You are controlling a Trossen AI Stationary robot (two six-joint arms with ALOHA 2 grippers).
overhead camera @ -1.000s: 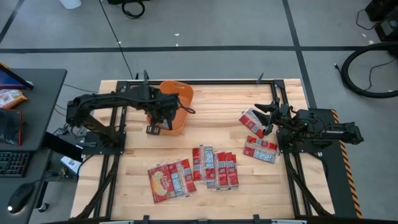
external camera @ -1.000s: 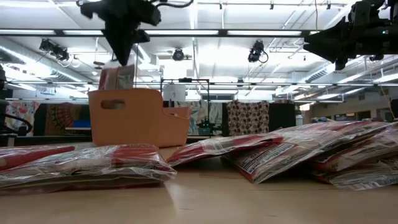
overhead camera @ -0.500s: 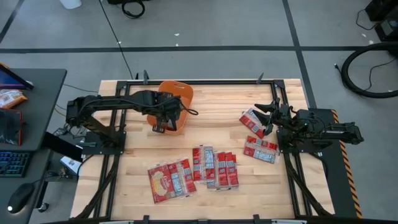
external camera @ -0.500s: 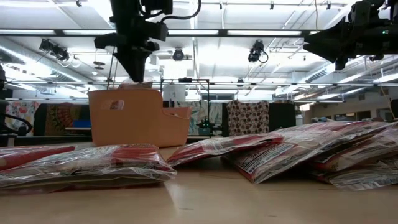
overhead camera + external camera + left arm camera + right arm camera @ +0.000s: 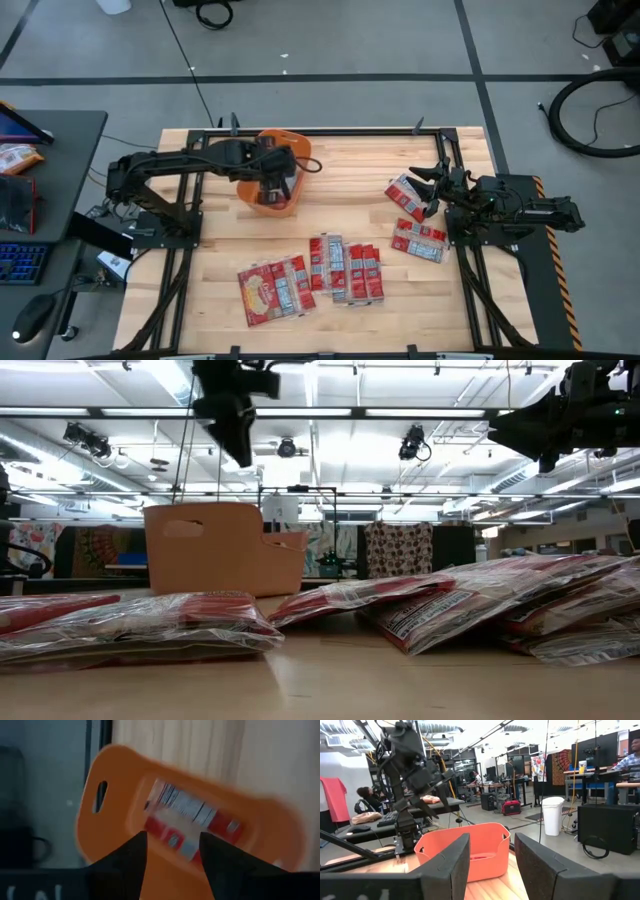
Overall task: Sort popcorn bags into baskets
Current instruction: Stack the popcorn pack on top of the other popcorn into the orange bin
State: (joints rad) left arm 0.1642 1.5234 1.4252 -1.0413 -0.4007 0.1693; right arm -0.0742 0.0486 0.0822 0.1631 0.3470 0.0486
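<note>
At the lower middle of the high view, loose bags lie on the tabletop, with two more at centre right beside the waiting right gripper, whose fingers stand open and empty. Farther up, left of centre, the left gripper now hangs over the orange basket, fingers parted and holding nothing. The bag it carried a second ago lies inside, so one more is sorted.
</note>
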